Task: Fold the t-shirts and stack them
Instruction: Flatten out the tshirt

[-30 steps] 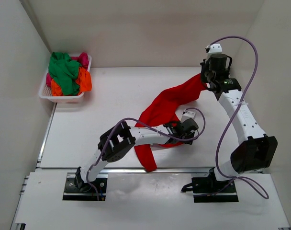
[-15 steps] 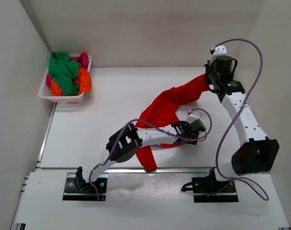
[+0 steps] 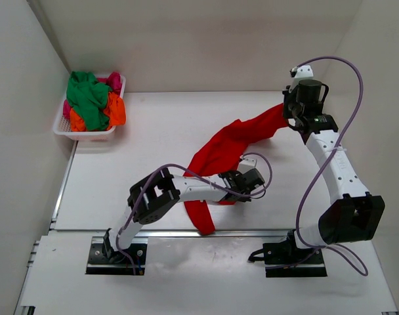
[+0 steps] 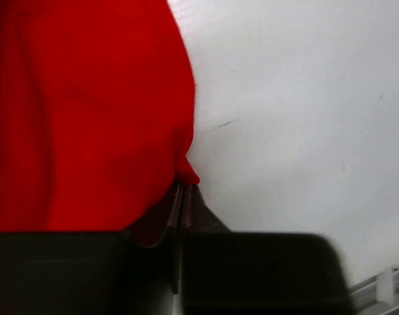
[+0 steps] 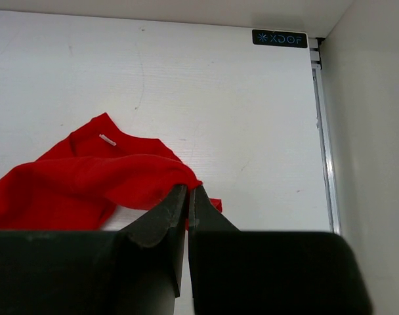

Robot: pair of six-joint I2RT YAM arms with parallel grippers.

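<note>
A red t-shirt (image 3: pixel 226 147) stretches across the table from back right to the front edge, where a part (image 3: pixel 201 216) hangs down. My right gripper (image 3: pixel 288 111) is shut on its far end, lifted above the table; in the right wrist view the cloth (image 5: pixel 88 187) is pinched at the jaw tips (image 5: pixel 188 190). My left gripper (image 3: pixel 251 182) lies low at the shirt's near right edge, shut on a fold of the red cloth (image 4: pixel 88 111) at its tips (image 4: pixel 184 190). Green, orange and pink t-shirts (image 3: pixel 89 102) are piled in a basket.
The white lattice basket (image 3: pixel 88 135) stands at the back left by the left wall. White walls close in the table on the left, back and right. A metal rail (image 3: pixel 186 231) runs along the table's near edge.
My left gripper has closed on the shirt's edge and drawn back a little to the left. My right gripper has drifted slightly right, still holding the far end.
</note>
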